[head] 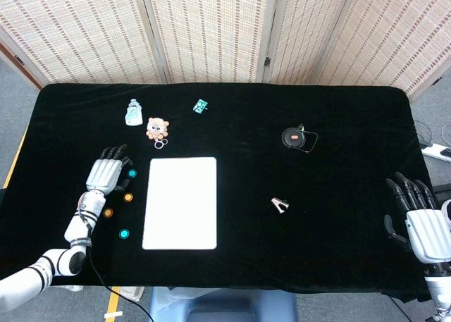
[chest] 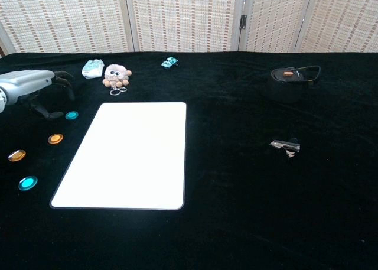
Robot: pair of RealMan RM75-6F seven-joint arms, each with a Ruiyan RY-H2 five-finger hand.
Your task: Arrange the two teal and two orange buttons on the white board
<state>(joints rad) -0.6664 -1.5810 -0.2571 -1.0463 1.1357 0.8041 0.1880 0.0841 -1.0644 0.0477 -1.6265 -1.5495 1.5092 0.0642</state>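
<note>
My left hand [head: 106, 174], fingers spread and holding nothing, hovers near the tabletop's left edge, its fingertips [chest: 66, 84] just beside the farther teal button [head: 132, 172]. Four buttons lie in a loose line left of the white board [head: 181, 202], none on it: farther teal button nearest the back, then an orange button [head: 128, 196] close to the board's left edge, a second orange button [head: 108, 213] further out toward the table's left edge, and the nearer teal button [head: 124, 233] toward the front. Behind the buttons, toward the back-left corner: a small pale packet [head: 133, 113] and, just beside it, a plush keyring toy [head: 158, 129]. White board: upright rectangle, left of the tabletop's centre, nothing on it. Behind the board, near the back edge: a small teal-green object [head: 201, 106]. Right of centre: a round black object with an orange spot [head: 297, 138]. Nearer the front, a small metal clip [head: 280, 205]. My right hand [head: 423, 220], fingers apart and holding nothing, hovers at the front-right corner, well apart from every item.
</note>
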